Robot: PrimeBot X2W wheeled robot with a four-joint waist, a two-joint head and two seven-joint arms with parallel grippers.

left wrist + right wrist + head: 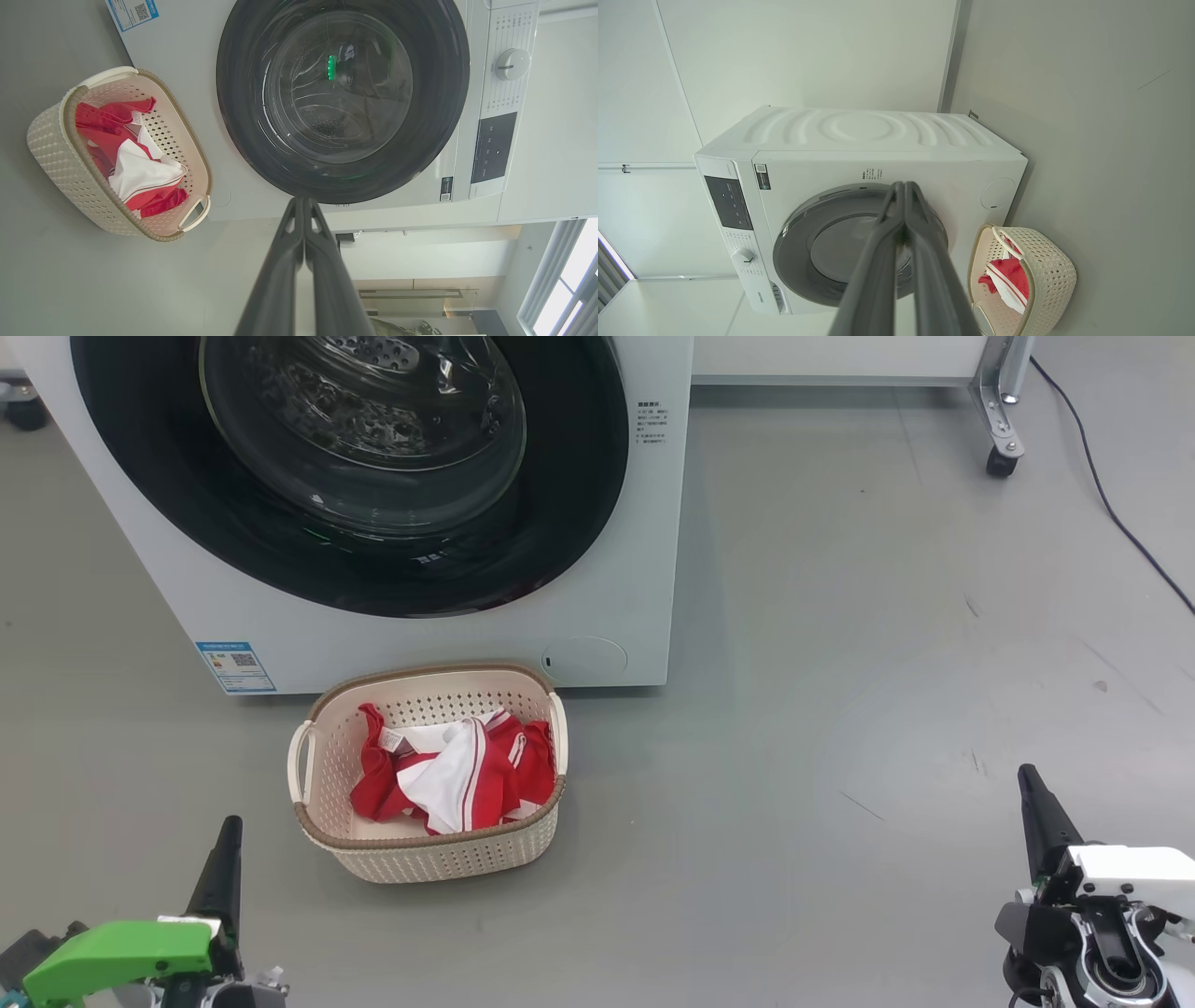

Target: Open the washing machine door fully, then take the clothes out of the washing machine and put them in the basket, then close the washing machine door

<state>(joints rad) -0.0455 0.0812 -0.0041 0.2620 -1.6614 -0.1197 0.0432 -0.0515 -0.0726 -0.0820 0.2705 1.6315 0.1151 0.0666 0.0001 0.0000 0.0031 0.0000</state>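
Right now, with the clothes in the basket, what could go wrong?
The washing machine door looks shut, but a latch cannot be seen; it might swing open.
The basket stands close before the washing machine; rolling forward could knock it and spill the clothes.
A dark cable lies on the floor at right; wheels might catch it.

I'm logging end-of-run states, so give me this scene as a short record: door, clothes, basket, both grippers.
door: large round door with glossy black rim and clear glass centre, closed on the white front-loading washing machine
basket: small cream perforated plastic basket with brown rim, on grey floor before the machine
clothes: red and white fabric garments, bunched inside the basket
left gripper: shut, empty
right gripper: shut, empty
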